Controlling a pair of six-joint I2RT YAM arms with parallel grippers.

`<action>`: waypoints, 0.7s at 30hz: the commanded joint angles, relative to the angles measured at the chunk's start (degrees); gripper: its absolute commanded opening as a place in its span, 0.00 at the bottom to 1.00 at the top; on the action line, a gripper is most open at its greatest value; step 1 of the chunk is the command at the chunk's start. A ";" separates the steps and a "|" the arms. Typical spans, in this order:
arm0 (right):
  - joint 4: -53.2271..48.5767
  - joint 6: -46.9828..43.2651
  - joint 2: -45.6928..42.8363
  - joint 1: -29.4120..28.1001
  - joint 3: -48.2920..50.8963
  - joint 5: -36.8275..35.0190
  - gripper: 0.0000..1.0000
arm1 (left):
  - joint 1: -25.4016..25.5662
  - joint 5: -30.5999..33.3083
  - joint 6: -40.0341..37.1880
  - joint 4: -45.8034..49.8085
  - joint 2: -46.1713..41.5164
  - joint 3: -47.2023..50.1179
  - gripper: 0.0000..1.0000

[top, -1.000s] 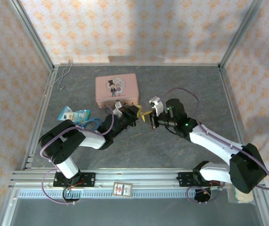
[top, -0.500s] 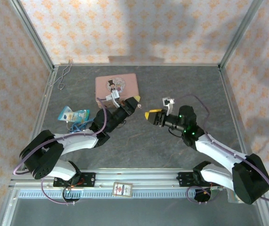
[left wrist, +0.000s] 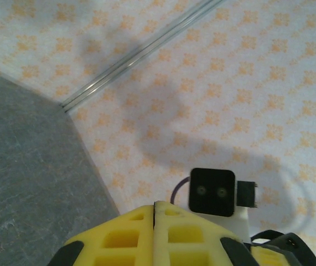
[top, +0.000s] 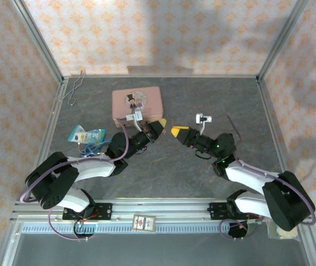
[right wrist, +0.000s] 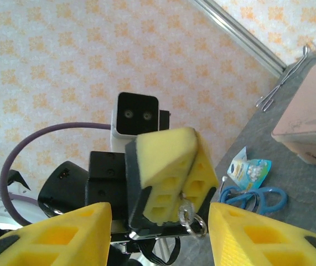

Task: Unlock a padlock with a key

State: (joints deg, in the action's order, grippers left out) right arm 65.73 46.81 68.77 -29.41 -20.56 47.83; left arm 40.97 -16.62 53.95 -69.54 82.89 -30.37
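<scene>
since one second ago the two grippers, which were then nearly touching over the middle of the table, have drawn apart, and both arms now lie higher. the left gripper is just beside the near right corner of the pink tin. its pads are pressed together, and the left wrist view shows no gap between them. from their lower edge hangs a small silvery piece with a ring, which i take for the key. only its end is pinched, and the rest hangs free below the pads. it looks light, thin, stiff and smooth, so it can easily turn or slip in the soft foam. i judge it is better held by the flat head, close to the pads. to the right, apart from it, the right gripper faces it with fingers wide apart and holding nothing.
</scene>
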 commanded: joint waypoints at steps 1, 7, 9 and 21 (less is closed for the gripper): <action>6.47 1.43 1.92 -0.78 -1.17 1.92 0.48 | -0.24 -2.56 -1.14 -6.00 0.29 -0.15 0.00; 10.84 3.48 5.60 -1.59 -2.28 3.80 0.40 | 0.01 -4.71 -0.18 -10.15 1.01 0.40 0.00; 13.48 4.81 6.54 -1.70 -2.31 4.05 0.37 | 0.05 -5.01 0.27 -10.35 1.61 0.39 0.00; 16.47 6.20 9.27 -3.16 -3.44 4.82 0.27 | 0.37 -5.13 1.59 -13.25 2.98 0.14 0.00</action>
State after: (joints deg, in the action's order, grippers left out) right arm 77.67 52.88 77.45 -32.23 -22.61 51.33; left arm 40.99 -20.62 55.11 -78.48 85.54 -30.35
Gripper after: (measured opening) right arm 0.276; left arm 0.045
